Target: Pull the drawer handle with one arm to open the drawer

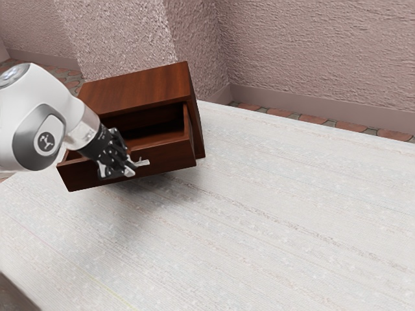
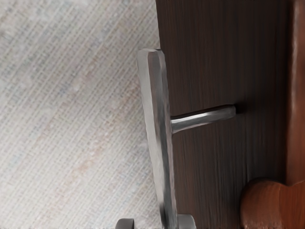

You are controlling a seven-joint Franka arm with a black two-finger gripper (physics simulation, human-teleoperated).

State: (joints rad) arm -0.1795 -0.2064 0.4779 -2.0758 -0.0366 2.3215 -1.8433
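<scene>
The pale tabletop [image 1: 272, 214] stretches wide, and the brown cabinet [image 1: 139, 87] sits at its far side, toward the exterior view's left, close to the wall. The white arm [image 1: 39, 123] comes in from that same left edge and reaches across the cabinet's near face.

The drawer [image 1: 170, 152] is already partly out: its front stands clear of the cabinet body and a dark gap shows behind it, so I judge the pull as under way but not finished.

The black hand [image 1: 120, 170] is at the drawer front. Its fingers appear to be open around the silver handle [image 1: 141, 162], one on each side of the bar. The exterior view is cramped there, so I say this with some caution. In the wrist view the handle [image 2: 157, 133] runs straight down toward two grey fingertips [image 2: 125, 223] that flank it, and a short post [image 2: 205, 117] ties the bar to the dark wood.

To do this step well, the pull should run straight along the drawer's slide, away from the cabinet and level with the tabletop. Any sideways or upward drift would twist the drawer in its runners or let the bar slip through the fingers. The grip should be firm and square to the bar, and the motion should be slow and even.
</scene>
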